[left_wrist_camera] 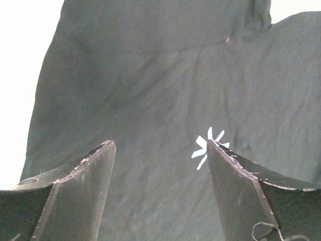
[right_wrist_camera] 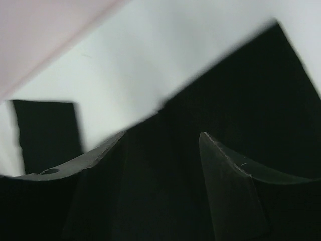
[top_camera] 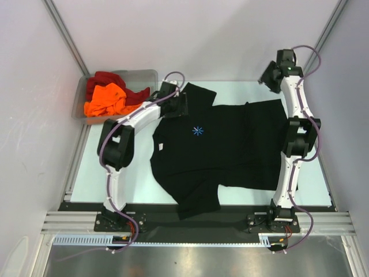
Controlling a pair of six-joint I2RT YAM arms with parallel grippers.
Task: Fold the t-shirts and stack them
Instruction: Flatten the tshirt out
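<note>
1. A black short-sleeved cloth t-shirt lies spread flat on the white table top between the two arms. Its small light-blue starburst chest mark faces up.
2. The shirt's collar end points toward the left arm and its hem lies by the right arm. One sleeve reaches toward the far side. The other hangs over the near edge of the table.
3. The left gripper hovers over the shirt's far shoulder. In its wrist view the two dark fingers stand wide apart with nothing between them, only cloth below. The starburst sits just beside the tip of the right-hand finger.
4. The right gripper is in the air near the shirt's far hem corner, jaws parted over the cloth's edge. That wrist view is dark and blurred. Nothing seems pinched.
5. A crumpled bright orange t-shirt rests against a dark red t-shirt inside a clear grey plastic bin at the table's far left corner.
</note>
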